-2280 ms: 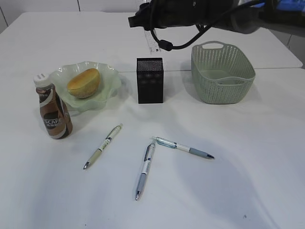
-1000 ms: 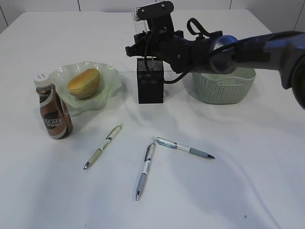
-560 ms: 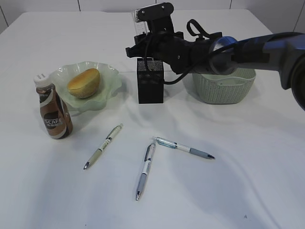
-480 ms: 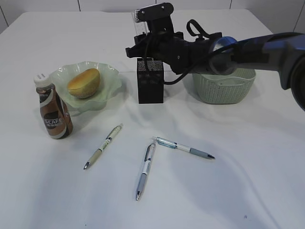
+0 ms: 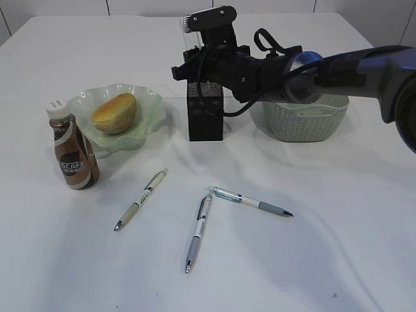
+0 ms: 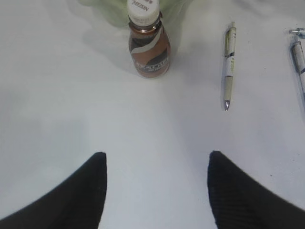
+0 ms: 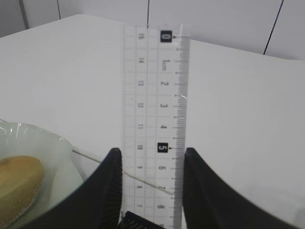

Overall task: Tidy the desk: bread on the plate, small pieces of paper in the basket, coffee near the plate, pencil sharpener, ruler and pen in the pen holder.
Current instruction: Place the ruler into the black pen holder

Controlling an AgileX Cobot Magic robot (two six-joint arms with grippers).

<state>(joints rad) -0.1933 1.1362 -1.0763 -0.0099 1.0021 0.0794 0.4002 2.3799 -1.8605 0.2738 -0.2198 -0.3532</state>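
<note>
My right gripper (image 7: 151, 155) is shut on the clear ruler (image 7: 155, 95), holding it upright right over the black mesh pen holder (image 5: 205, 114), whose rim (image 7: 140, 222) shows at the ruler's lower end. The bread (image 5: 114, 112) lies on the green plate (image 5: 148, 104), and the coffee (image 5: 73, 153) stands beside it. Three pens (image 5: 141, 198) (image 5: 198, 231) (image 5: 250, 200) lie on the desk (image 5: 338, 227). My left gripper (image 6: 157, 160) hangs open over bare desk, short of the coffee (image 6: 148, 47) and one pen (image 6: 229, 62). The pencil sharpener and small pieces of paper are out of view.
The sage-green basket (image 5: 302, 120) stands right of the pen holder, partly behind my right arm (image 5: 312, 68), which reaches in from the right across it. Bare white tabletop lies in front of the pens.
The right arm has come down from above the pen holder with the ruler and now holds nearly still over it. Pens, coffee, bread and plate have not moved.
</note>
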